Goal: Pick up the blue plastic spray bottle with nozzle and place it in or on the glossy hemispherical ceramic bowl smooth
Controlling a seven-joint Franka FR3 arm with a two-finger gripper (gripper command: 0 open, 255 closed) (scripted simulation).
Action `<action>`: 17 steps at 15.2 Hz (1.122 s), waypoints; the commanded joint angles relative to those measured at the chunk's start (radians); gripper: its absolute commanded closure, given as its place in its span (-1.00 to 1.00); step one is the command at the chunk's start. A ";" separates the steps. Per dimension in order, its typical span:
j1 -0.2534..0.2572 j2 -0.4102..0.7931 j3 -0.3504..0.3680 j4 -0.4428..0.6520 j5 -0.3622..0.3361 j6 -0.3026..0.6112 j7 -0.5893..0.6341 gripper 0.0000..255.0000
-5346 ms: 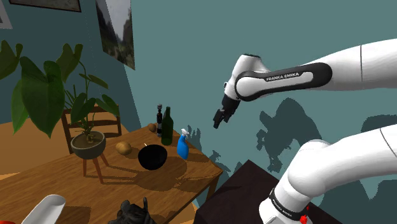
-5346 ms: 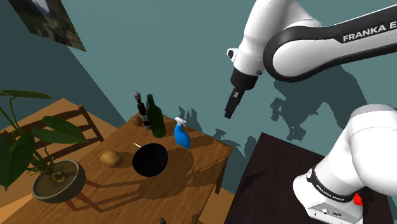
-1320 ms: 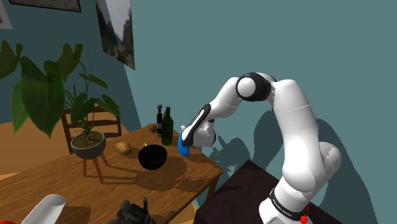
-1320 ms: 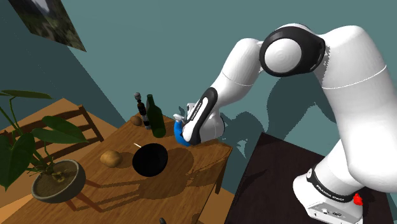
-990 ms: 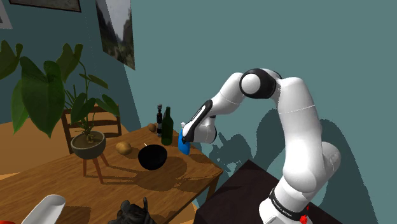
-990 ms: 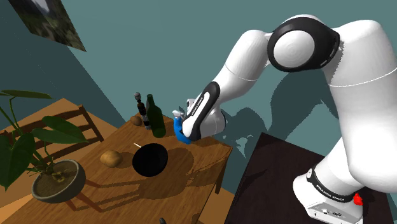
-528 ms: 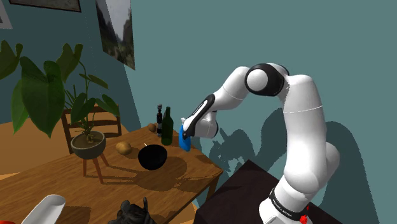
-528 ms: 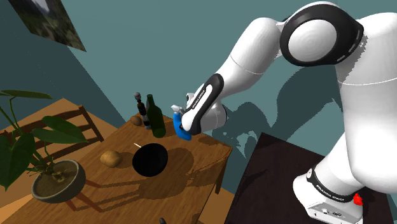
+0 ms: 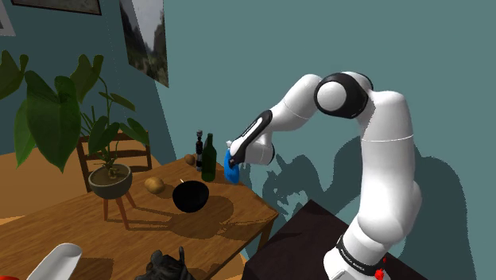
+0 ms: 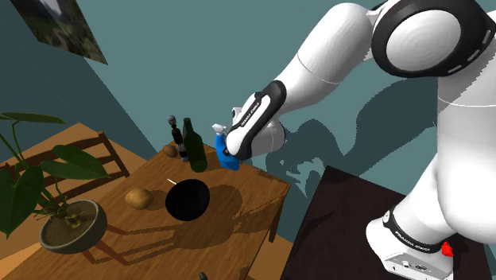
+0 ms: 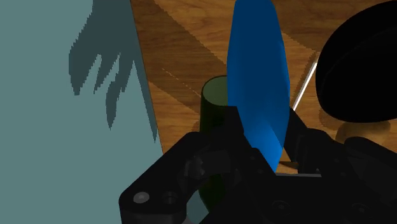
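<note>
The gripper (image 11: 259, 137) clasps the blue spray bottle (image 10: 228, 158) between its jaws; the bottle has risen off the table (image 10: 256, 193) and now hangs above the corner by the wall, so the carry toward the black bowl (image 10: 187, 200), mid-table, likely comes next

My arm (image 9: 389, 151) is glossy white with dark joints and 1 black forearm strip lettered in white. Just above the stand (image 9: 298, 239) sits 1 red spot. My gripper (image 11: 259, 133) is all black.
</note>
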 commanded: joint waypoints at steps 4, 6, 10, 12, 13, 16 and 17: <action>0.068 -0.074 -0.074 -0.022 -0.009 -0.060 0.026 1.00; 0.097 -0.101 -0.108 -0.028 -0.019 -0.084 0.041 1.00; 0.259 -0.078 -0.209 0.001 -0.047 -0.096 0.150 1.00; 0.358 -0.056 -0.269 0.026 -0.063 -0.106 0.219 1.00; 0.405 -0.043 -0.297 0.041 -0.071 -0.113 0.252 1.00; 0.535 -0.001 -0.375 0.091 -0.089 -0.138 0.348 1.00; 0.575 0.015 -0.398 0.111 -0.093 -0.148 0.378 1.00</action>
